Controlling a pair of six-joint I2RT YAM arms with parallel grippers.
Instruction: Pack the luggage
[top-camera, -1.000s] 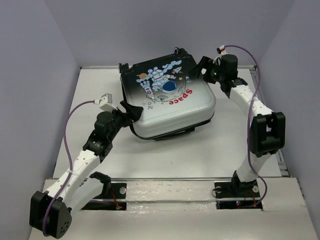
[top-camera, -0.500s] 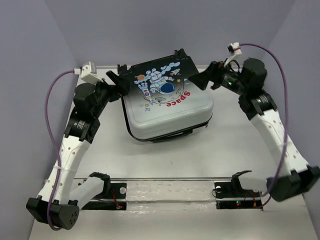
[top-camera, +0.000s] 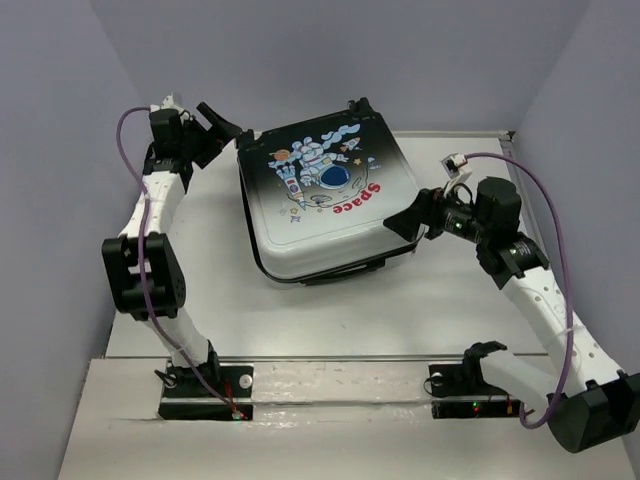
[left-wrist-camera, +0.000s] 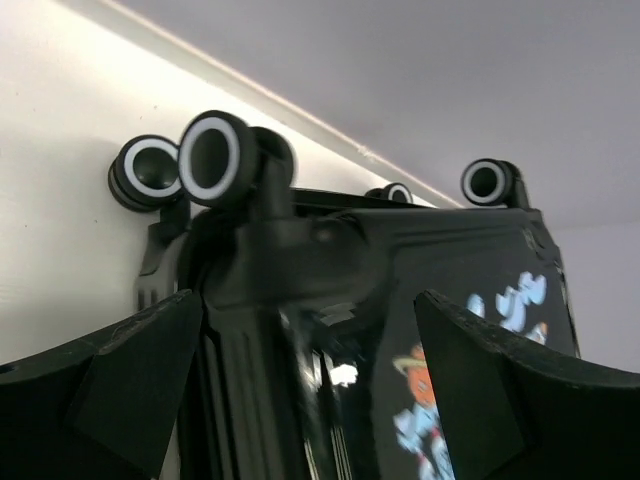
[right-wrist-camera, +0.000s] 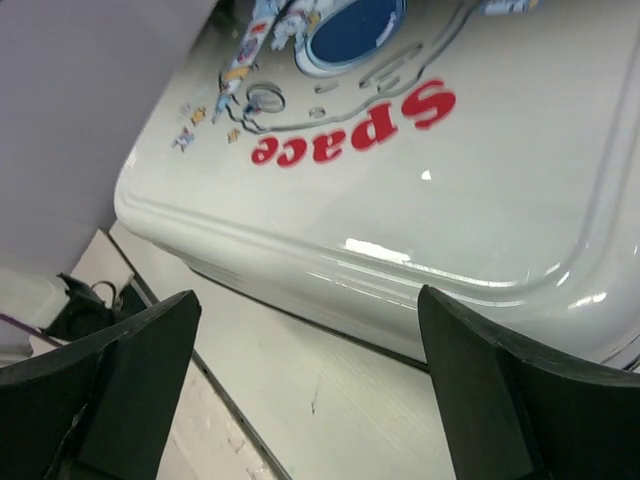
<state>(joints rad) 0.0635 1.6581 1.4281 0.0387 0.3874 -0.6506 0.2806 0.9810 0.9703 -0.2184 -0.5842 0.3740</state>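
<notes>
The left gripper (top-camera: 222, 135) holds its jaws wide apart and empty, just off the far left corner of the luggage (top-camera: 330, 205), facing the black wheels (left-wrist-camera: 215, 160). The right gripper (top-camera: 398, 218), jaws likewise spread with nothing between them, sits just beside the luggage's right side near its white end. The luggage lies closed and flat on the table (top-camera: 320, 320), astronaut print up. Its long axis runs near to far, slightly skewed, with the wheel end toward the back wall (top-camera: 330, 50).
</notes>
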